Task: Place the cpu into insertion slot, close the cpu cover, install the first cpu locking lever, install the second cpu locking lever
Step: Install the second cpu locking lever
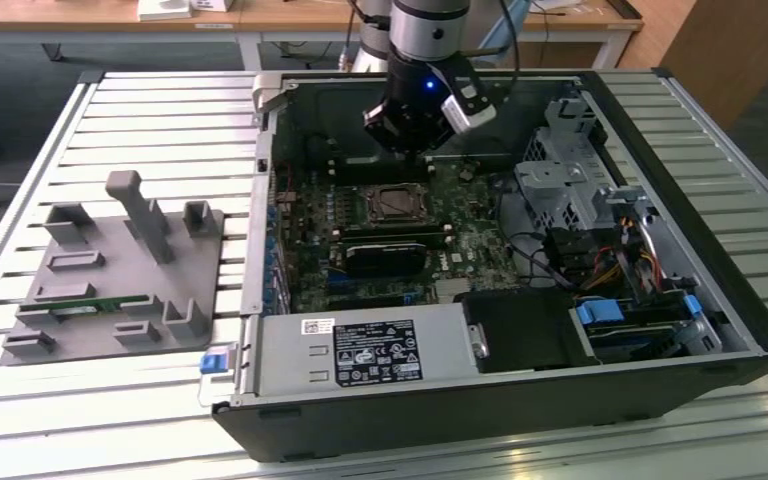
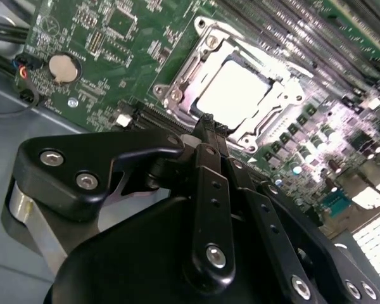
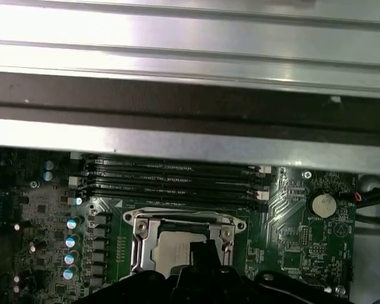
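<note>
A robot arm's gripper hangs inside an open computer case, its fingers pressed together and holding nothing. Just below and in front of the fingertips, the chip lies flat in the square socket on the green board. The metal cover frame rests closed around the chip. Beyond the socket from the gripper run long dark memory slots.
</note>
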